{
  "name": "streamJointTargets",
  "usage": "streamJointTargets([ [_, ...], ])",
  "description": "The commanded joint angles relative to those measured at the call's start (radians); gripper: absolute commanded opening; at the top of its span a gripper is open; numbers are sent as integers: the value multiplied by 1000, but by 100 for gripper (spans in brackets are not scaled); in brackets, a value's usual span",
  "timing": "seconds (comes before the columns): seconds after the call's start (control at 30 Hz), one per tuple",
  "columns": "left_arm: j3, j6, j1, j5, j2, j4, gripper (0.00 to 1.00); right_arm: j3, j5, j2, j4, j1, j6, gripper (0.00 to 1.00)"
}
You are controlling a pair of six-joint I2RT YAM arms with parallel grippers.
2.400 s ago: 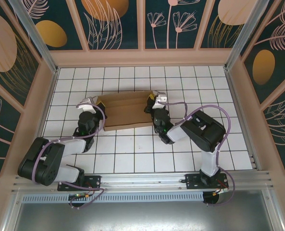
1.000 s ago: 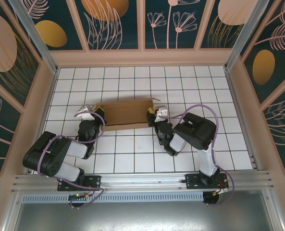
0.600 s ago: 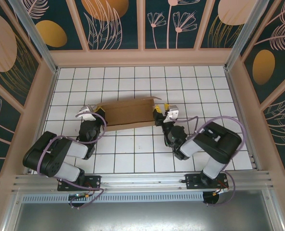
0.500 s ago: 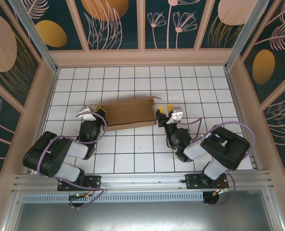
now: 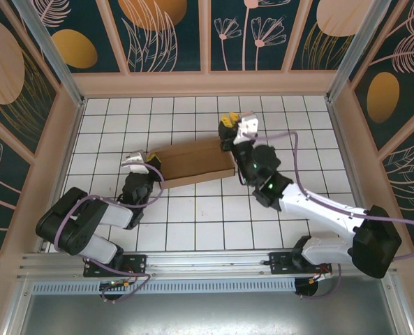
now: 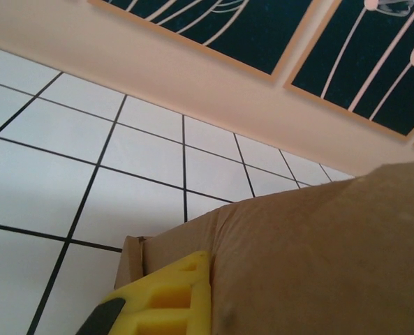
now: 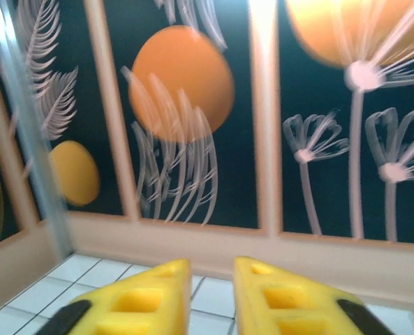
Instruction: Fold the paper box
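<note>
Two pincers flank the paper box, which lies askew on the counter. The left pincer is clamped on its left end; the right pincer is slightly apart and empty by the far right corner — best brought squarely onto that edge, left hold firm.

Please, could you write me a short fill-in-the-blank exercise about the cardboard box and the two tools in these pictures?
1. The paper box lies on a floor of white ____.
2. The left tool is shut on the box's ____ end.
3. The right tool has ____ fingers, with nothing between them.

Missing words: tiles; left; yellow.
</note>
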Motion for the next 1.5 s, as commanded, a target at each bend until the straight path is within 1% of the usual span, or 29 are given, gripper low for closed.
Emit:
streamJointTargets([
  [0.0,6,78,-29,38,57,-283,0,126,-279,79,-402,-77,166,18],
  [0.13,50,108,-32,54,84,-315,0,242,-388,194,-538,-156,255,15],
  [0.2,65,121,-34,68,96,-321,0,284,-401,247,-589,-175,287,13],
  [0.27,70,121,-34,58,102,-324,0,305,-409,296,-620,-178,301,12],
  [0.37,72,119,-33,66,101,-320,4,309,-410,349,-652,-179,329,10],
  [0.57,65,101,-34,72,79,-313,17,230,-411,364,-608,-180,380,9],
  [0.7,65,58,-33,79,72,-317,25,204,-410,389,-591,-179,410,10],
  [0.8,60,23,-34,79,59,-322,28,177,-448,410,-569,-178,431,12],
  [0.93,41,-36,-34,84,3,-341,30,151,-450,441,-560,-179,438,12],
  [1.03,39,-97,-34,66,-55,-416,31,148,-437,460,-559,-179,432,11],
  [1.17,31,-158,-33,102,-135,-500,31,145,-430,468,-555,-183,426,11],
  [1.2,29,-191,-33,85,-159,-540,31,145,-430,467,-553,-186,424,11],
  [1.3,28,-302,-33,-22,-231,-683,30,146,-431,471,-554,-193,414,11],
  [1.33,25,-323,-34,-41,-257,-711,30,148,-432,473,-556,-194,408,11],
  [1.47,39,-332,-34,-67,-347,-789,29,148,-456,486,-554,-199,400,11],
])
